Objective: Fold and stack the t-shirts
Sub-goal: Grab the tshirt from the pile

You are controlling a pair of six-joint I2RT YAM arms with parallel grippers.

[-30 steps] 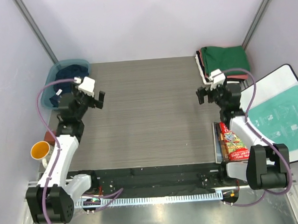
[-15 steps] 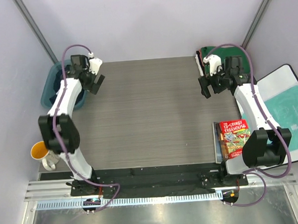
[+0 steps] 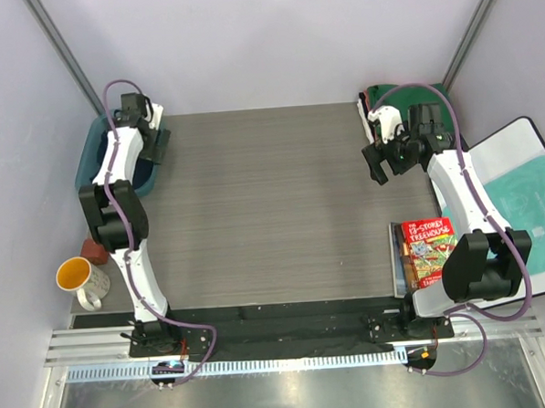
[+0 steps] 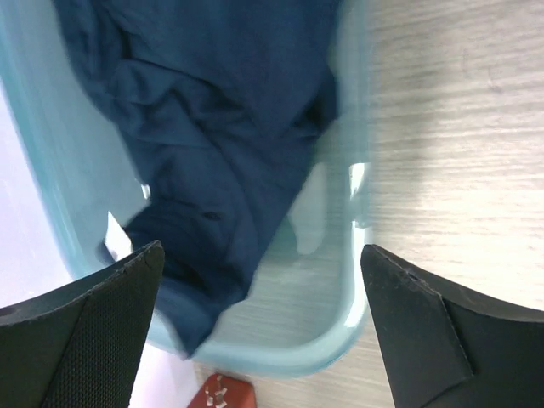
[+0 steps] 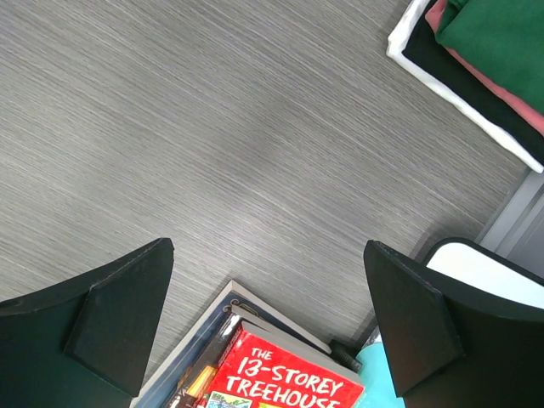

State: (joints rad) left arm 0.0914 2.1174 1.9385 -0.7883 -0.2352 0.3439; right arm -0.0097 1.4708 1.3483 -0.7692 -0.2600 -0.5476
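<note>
Here, grey wood-grain table, pale walls, navy t-shirt

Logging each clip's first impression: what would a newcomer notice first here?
The left gripper hangs open over a crumpled navy t-shirt in a teal bin at far left. At far right sits a folded stack topped in green, with a bright red book at near right.

The left arm has been swung out of its folded pose at the near left and stretched to the far left corner. The left gripper has thereby been brought over the clear teal plastic tub holding the crumpled dark navy t-shirt. The right arm has been unfolded towards the far right, and the red paperback book has been uncovered.
</note>
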